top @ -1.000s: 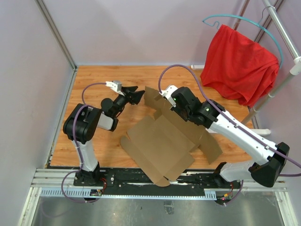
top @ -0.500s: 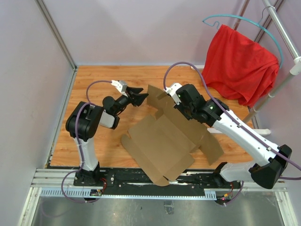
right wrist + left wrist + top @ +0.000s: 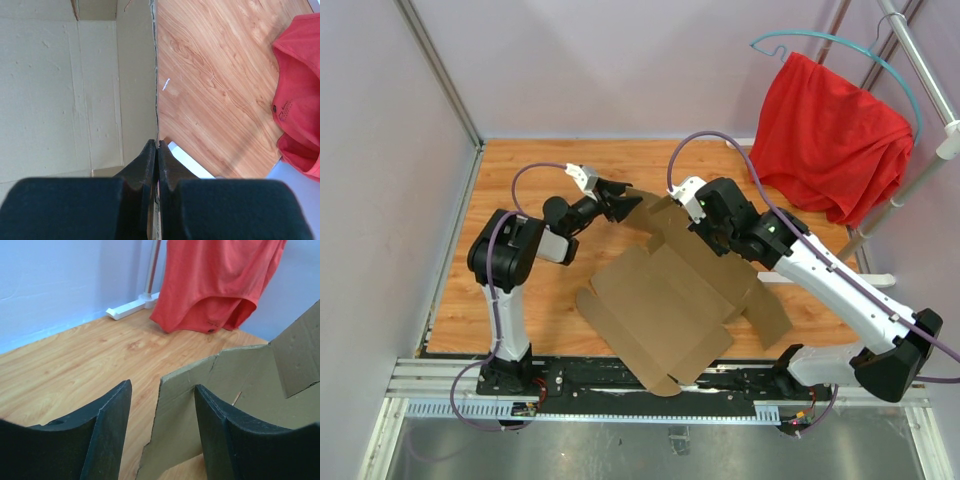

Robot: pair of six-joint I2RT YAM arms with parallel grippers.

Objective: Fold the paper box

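On the wooden table (image 3: 530, 300), the paper box (image 3: 665, 300) lies mostly flat. At its far side I see my right gripper (image 3: 157, 147) pinching a raised panel's edge. My left gripper (image 3: 626, 199) is spread, with a raised flap's edge between its fingers.

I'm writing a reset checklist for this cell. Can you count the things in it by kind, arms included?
Brown cardboard die-cut box sheet: 1
Red cloth garment: 1
Teal wire hanger: 1
Black-and-white robot arms, left arm and right arm: 2
White clothes rack: 1
Total: 6
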